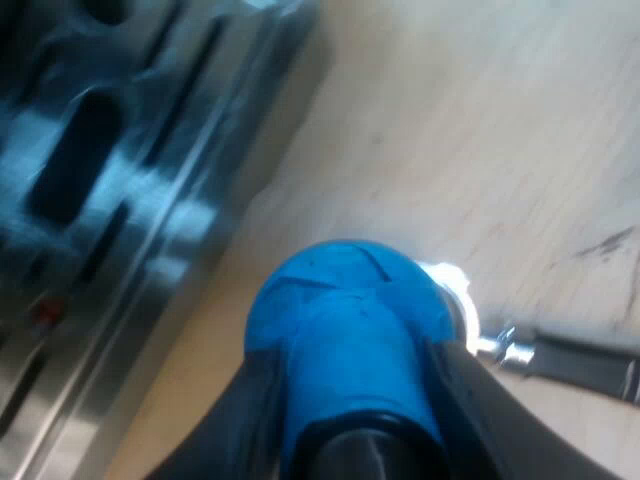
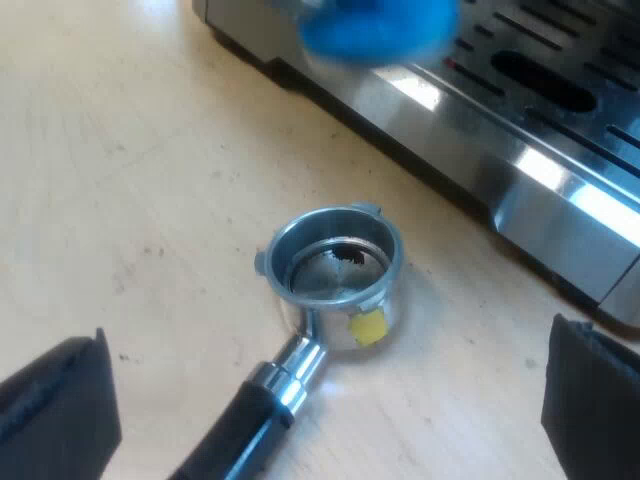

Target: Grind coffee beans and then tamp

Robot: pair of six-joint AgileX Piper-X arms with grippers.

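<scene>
My left gripper [image 1: 355,405] is shut on the blue tamper [image 1: 345,320], one black finger on each side of it. The tamper hangs just above the metal holder, whose shiny rim [image 1: 447,282] and handle [image 1: 590,365] stick out from under it. In the right wrist view the holder [image 2: 335,265] lies on the wooden table with its basket facing up; a little dark coffee sits inside and a yellow tag is on its wall. Its dark handle [image 2: 235,425] runs toward my right gripper [image 2: 325,415], which is open wide, apart from the holder. The blue tamper [image 2: 380,30] shows blurred above the holder, near the machine.
The espresso machine's steel drip tray [image 2: 540,110] with its slotted grille runs close beside the holder. The same tray [image 1: 110,200] lies next to the tamper in the left wrist view. Bare wooden table [image 2: 120,180] surrounds the holder on the other sides.
</scene>
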